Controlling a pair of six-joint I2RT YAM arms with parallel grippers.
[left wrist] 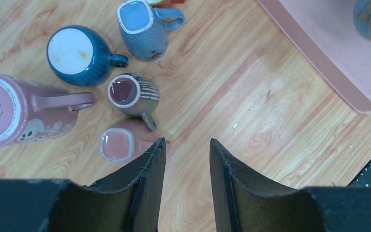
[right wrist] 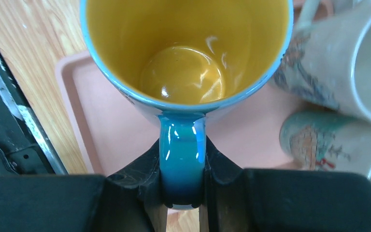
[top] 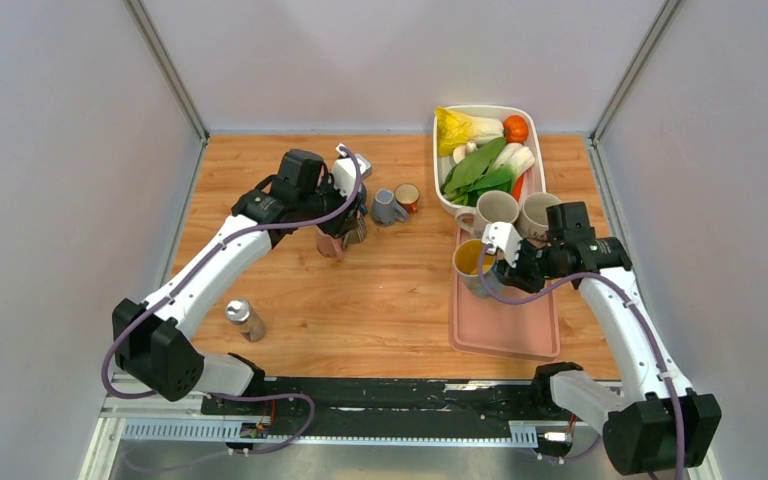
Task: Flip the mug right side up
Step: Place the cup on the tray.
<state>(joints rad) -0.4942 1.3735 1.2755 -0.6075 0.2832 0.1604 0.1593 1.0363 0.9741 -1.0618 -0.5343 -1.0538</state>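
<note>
**Right gripper pinches the mug's handle over the tray; left gripper spread above the cups**

The table lies under both tools. The left arm reaches far out over it, and the right arm bends inward over the tray. The tray sits beneath the right gripper and well off to the right of the left gripper. A bin of greens stands beyond the right gripper, just past the tray's far end.

The right gripper's fingers are pressed onto the handle of the mug, one on each side. The mug is blue outside and yellow inside. It sits directly ahead of those fingers with its mouth up, at the tray's left edge. Whether its base rests on the tray or hangs just above it cannot be told. Two white mugs stand on the tray just beside the right finger, mouths up.

The left gripper's fingers are spread, with only bare wood between them. Ahead and to its left is a cluster of smaller vessels:

- The pink mug is farthest left, with its stamped base showing.
- The teal mug is beyond it, pale base up.
- The grey mug is farther ahead.
- The striped cup stands nearer.
- The pink cup is just beside the left finger's tip.
- The orange cup stands just past the grey mug.

A shaker stands well behind the left gripper, near its arm.
</note>
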